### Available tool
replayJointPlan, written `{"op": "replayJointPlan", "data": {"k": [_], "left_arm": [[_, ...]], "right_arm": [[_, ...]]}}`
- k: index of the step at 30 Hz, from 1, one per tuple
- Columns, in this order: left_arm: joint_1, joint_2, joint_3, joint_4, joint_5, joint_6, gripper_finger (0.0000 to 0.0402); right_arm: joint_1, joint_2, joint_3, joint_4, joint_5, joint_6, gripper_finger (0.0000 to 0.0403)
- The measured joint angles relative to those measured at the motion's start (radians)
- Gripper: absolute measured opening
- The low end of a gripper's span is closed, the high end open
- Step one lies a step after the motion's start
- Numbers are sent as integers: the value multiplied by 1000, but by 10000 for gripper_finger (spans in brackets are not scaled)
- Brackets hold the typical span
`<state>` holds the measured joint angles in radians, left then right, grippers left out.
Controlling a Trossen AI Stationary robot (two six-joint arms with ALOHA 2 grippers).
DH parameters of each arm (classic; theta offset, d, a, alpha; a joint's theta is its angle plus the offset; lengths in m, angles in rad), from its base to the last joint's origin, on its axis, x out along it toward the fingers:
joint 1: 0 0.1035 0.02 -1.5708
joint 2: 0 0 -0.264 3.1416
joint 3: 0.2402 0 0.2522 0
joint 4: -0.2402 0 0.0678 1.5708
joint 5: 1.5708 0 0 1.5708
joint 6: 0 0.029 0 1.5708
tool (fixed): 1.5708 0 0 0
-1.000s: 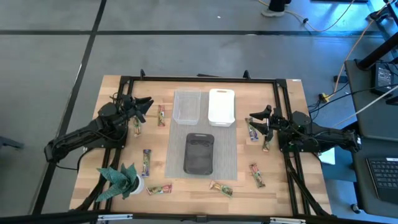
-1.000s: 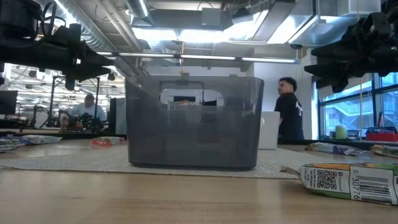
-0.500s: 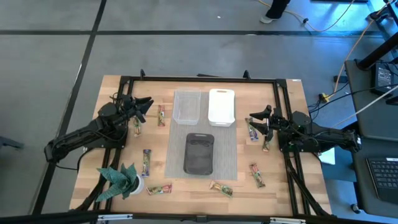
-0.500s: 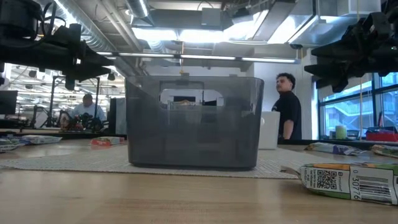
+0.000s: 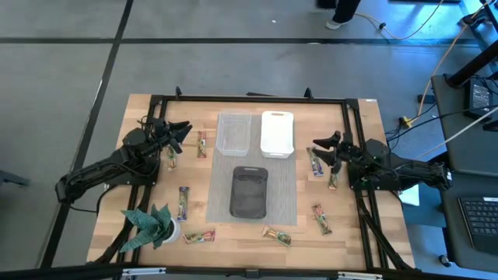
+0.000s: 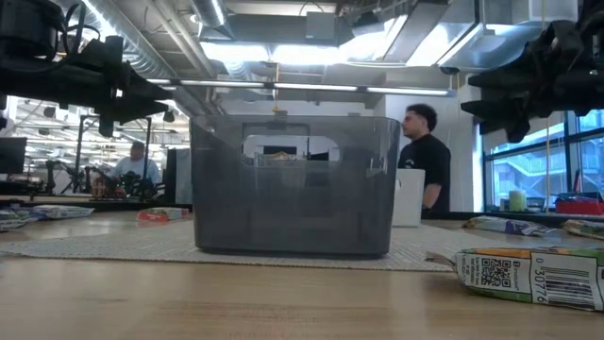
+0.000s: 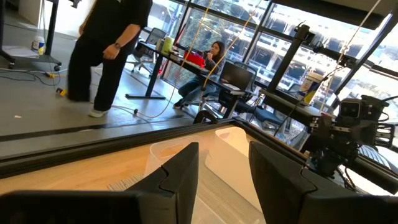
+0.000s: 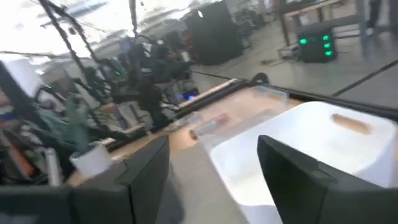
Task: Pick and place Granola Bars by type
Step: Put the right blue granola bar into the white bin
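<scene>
Several granola bars lie flat on the wooden table: two by the left arm (image 5: 202, 145) (image 5: 171, 159), two under the right gripper (image 5: 315, 163) (image 5: 333, 177), others along the near side (image 5: 184, 202) (image 5: 199, 236) (image 5: 277, 235) (image 5: 320, 218). One bar lies close in the low view (image 6: 528, 274). My left gripper (image 5: 183, 131) (image 7: 224, 180) hovers open above the table's left part, pointing level at the trays. My right gripper (image 5: 323, 148) (image 8: 211, 174) hovers open at the right, also level. Neither has anything between its fingers.
A clear tray (image 5: 233, 132) and a white tray (image 5: 277, 132) stand at the far middle. A dark tray (image 5: 249, 192) (image 6: 293, 184) sits on a grey mat (image 5: 292, 194). A green artificial plant (image 5: 150, 225) stands at the near left corner. A person (image 6: 425, 165) stands behind the table.
My right gripper has turned a little about its wrist without leaving its place. Behind the table the person has walked a short way toward the dark tray, as the low view shows it.
</scene>
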<state>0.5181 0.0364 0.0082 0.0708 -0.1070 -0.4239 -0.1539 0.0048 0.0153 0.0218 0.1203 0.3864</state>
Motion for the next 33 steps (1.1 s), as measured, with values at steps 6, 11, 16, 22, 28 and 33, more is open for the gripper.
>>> {"op": "replayJointPlan", "data": {"k": [6,11,16,22,28,33], "left_arm": [[0,0,0,0,0,0,135],[0,0,0,0,0,0,135],[0,0,0,0,0,0,135],[0,0,0,0,0,0,135],[0,0,0,0,-8,0,135],[0,0,0,1,-8,0,135]], "right_arm": [[0,70,128,-168,146,32,246],[0,244,310,-364,213,81,246],[0,499,501,-561,257,230,246],[0,802,630,-758,161,462,246],[0,1018,651,-787,61,606,246],[0,1142,651,-804,61,616,246]]}}
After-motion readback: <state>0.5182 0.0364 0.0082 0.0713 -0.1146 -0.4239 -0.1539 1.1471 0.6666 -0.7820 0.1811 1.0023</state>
